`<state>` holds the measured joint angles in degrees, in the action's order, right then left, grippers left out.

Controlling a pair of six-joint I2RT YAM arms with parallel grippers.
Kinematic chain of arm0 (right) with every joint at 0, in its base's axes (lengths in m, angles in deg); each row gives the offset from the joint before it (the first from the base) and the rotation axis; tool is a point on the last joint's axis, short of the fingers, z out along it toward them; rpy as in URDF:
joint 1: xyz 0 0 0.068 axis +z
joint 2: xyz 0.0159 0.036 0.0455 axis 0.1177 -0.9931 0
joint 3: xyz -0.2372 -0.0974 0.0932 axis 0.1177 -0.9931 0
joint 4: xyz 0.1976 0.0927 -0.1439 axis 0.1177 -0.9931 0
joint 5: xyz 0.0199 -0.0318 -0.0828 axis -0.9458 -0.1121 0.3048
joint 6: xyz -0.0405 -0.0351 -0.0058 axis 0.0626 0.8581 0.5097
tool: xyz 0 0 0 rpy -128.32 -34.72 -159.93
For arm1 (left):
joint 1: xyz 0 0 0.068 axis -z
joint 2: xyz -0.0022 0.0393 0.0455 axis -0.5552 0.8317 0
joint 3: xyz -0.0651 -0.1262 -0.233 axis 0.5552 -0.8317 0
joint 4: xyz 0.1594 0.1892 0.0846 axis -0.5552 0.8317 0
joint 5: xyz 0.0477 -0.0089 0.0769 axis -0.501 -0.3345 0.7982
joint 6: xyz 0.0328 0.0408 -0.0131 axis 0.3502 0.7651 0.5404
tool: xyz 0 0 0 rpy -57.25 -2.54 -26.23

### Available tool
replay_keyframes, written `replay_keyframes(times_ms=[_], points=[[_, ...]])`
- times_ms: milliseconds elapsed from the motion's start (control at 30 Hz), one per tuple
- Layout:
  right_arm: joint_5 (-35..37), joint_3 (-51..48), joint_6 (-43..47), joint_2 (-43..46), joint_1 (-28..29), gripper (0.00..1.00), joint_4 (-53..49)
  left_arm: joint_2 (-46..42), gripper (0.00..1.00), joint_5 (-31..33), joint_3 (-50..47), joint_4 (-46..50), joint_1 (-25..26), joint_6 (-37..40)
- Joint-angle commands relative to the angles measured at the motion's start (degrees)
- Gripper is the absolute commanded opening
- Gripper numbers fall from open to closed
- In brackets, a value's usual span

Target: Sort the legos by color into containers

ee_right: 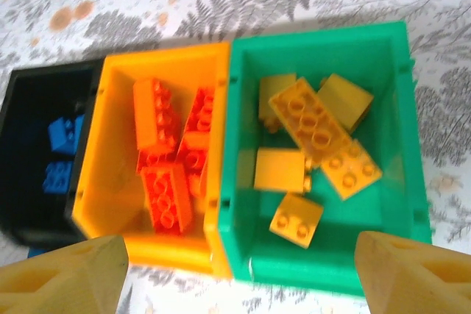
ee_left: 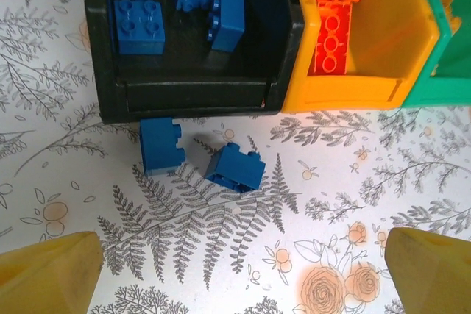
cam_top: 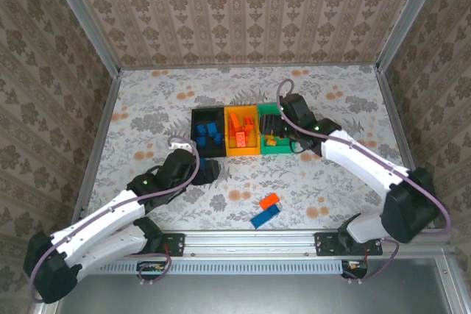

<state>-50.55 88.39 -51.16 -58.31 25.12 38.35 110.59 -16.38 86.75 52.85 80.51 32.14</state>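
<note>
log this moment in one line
left gripper open by two blue bricks | right gripper open over green bin | orange brick loose up front

1 overhead, 2 downward wrist close-ups, containers (cam_top: 243, 153) shared

L claw (ee_left: 243, 273) & R claw (ee_right: 239, 273), jaws wide apart, empty.

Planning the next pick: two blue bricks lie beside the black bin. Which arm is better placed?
Left. The open left gripper hangs over those blue bricks; the right gripper is over the green bin.
</note>
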Motion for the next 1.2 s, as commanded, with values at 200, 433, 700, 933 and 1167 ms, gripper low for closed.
replay_keyframes(times_ms=[200,433,700,933,1167], points=[[0.2,-11.9,-2.9,10.8,1.7,0.84,1.2,19.7,0.88,3.4,7.6,-3.5,7.1,6.0],[1.3,-13.8,-2.4,12.6,1.7,0.84,1.0,34.5,0.77,14.1,15.7,0.9,10.4,9.4],[2.0,-14.5,-1.3,14.5,1.7,0.85,0.6,39.8,0.74,19.8,18.2,1.4,10.0,10.8],[2.2,-14.7,-1.1,15.8,1.6,0.86,0.2,42.5,0.72,17.3,17.6,-1.3,7.2,11.3],[2.5,-15.1,-1.4,18.2,1.5,0.86,-0.7,46.2,0.6,16.4,18.3,-3.2,6.9,11.9]])
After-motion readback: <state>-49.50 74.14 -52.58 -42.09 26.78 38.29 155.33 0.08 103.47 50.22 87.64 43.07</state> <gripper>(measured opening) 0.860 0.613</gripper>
